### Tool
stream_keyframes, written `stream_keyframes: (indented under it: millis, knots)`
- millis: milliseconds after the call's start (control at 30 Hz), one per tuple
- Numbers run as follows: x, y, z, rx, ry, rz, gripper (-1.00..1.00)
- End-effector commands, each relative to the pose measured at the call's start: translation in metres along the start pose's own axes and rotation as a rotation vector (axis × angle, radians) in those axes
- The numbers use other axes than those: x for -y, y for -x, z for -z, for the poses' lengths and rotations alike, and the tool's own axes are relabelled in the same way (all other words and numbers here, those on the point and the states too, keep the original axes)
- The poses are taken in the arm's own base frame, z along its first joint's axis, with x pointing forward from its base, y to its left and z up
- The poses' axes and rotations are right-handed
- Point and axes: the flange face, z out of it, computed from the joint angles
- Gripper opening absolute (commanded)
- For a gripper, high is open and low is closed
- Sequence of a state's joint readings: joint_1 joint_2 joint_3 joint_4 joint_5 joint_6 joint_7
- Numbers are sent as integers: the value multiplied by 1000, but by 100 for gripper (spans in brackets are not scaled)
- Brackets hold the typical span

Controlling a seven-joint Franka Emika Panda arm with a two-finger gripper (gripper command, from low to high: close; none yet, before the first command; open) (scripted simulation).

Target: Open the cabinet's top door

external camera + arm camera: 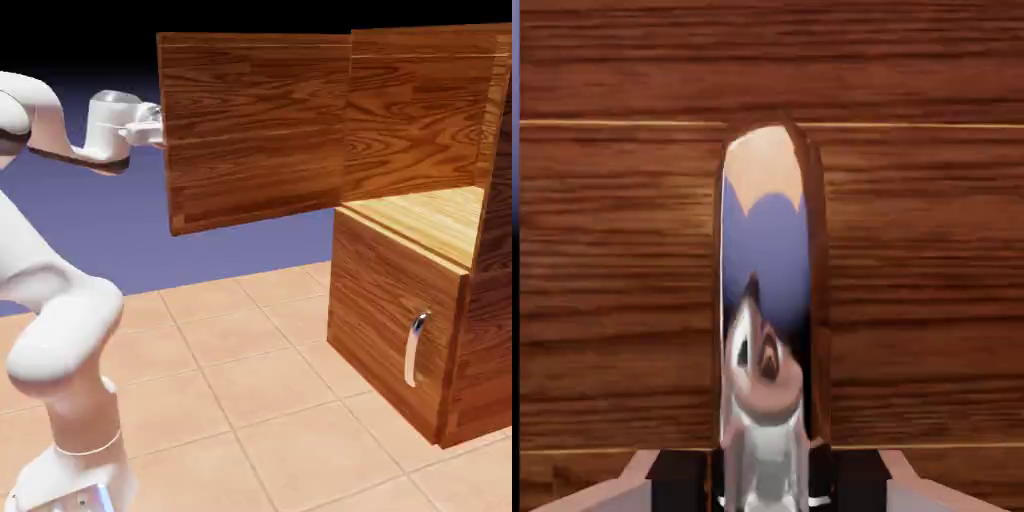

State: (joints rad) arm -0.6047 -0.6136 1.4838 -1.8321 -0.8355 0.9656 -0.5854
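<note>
The cabinet (485, 300) stands at the exterior view's right. Its top door (255, 130) is swung wide open and sticks out to the left, showing the lit upper shelf (430, 215). My gripper (160, 130) meets the door at its free left edge, where the panel hides the handle. The hand view is filled by the door's wood (622, 280). Its curved silver handle (767, 300) runs up the middle, mirroring the scene. My gripper (767, 492) is shut on that handle, with one dark finger (677, 485) on each side at the bottom edge.
The shorter lower door (385, 300) is closed, with its small silver handle (415, 347) facing out. My white arm (60, 330) rises at the lower left over the tan tiled floor (250, 390).
</note>
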Motion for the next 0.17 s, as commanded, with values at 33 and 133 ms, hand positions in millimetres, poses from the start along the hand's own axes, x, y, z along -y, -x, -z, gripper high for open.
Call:
stream_keyframes:
  millis: [33,133]
  knots:
    - [-3,-3,10,18,-18,1,-100]
    - [-8,-8,25,49,-49,0,-100]
